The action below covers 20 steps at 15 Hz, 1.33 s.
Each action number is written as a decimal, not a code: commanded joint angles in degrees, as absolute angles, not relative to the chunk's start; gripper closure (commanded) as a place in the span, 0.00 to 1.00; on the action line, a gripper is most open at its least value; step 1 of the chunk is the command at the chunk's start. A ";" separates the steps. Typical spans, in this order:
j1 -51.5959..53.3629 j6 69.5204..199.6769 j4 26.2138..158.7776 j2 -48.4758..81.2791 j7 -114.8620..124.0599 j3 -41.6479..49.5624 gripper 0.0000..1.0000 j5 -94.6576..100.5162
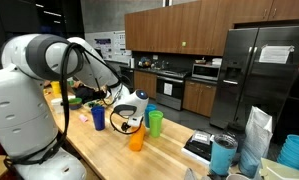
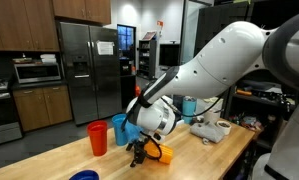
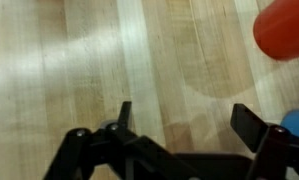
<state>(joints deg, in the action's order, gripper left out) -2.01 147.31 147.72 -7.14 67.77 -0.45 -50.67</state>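
Observation:
My gripper [image 3: 189,125] is open, its two black fingers spread over bare wooden tabletop [image 3: 99,60] with nothing between them. In the wrist view a red cup [image 3: 284,30] shows at the top right and a blue cup [image 3: 297,122] at the right edge. In both exterior views the gripper [image 1: 126,122] [image 2: 139,153] hangs low over the table among the cups. An orange cup [image 1: 137,139] [image 2: 162,154] lies on its side right beside it. A blue cup [image 1: 98,117] [image 2: 119,128], a green cup [image 1: 155,122] and a red cup [image 2: 97,138] stand close by.
A teal tumbler [image 1: 223,155], a white bag [image 1: 257,135], stacked bowls [image 1: 294,155] and a black tray [image 1: 200,146] crowd one end of the table. A white device [image 2: 211,130] lies toward the other end, and a blue bowl [image 2: 84,175] sits at the table's edge.

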 commanded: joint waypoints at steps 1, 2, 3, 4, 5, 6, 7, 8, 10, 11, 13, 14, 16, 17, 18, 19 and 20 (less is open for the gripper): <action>-3.19 153.20 151.47 -8.18 76.23 -0.34 0.00 -50.07; -3.29 155.24 152.24 -7.85 78.57 -0.44 0.00 -50.16; -3.32 156.89 152.79 -7.44 81.28 -0.58 0.00 -50.21; -2.65 154.14 151.25 -7.14 76.93 -0.06 0.00 -50.38; -2.62 154.85 151.51 -7.22 79.01 -0.14 0.00 -50.36; -2.62 155.14 151.62 -7.24 79.92 -0.17 0.00 -50.36; -2.62 155.18 151.69 -7.28 80.40 -0.17 0.00 -50.36; -2.62 155.18 151.70 -7.28 80.66 -0.17 0.00 -50.36; -2.63 155.24 151.72 -7.28 80.80 -0.17 0.00 -50.36; -2.67 156.80 152.36 -7.91 80.73 -0.26 0.00 -50.42; -2.92 159.82 153.99 -9.71 81.81 -0.75 0.00 -48.65; -3.07 163.24 155.37 -10.79 82.77 -1.20 0.00 -47.59; -4.26 170.36 158.08 -12.43 85.22 -2.46 0.00 -43.58; -5.41 173.01 159.40 -13.09 88.02 -3.14 0.00 -40.34; -6.54 174.84 160.40 -13.36 89.99 -3.78 0.00 -37.88; -8.04 176.37 161.46 -13.43 92.32 -4.81 0.00 -35.36; -4.35 174.15 158.43 -10.51 88.73 -1.74 0.00 -38.26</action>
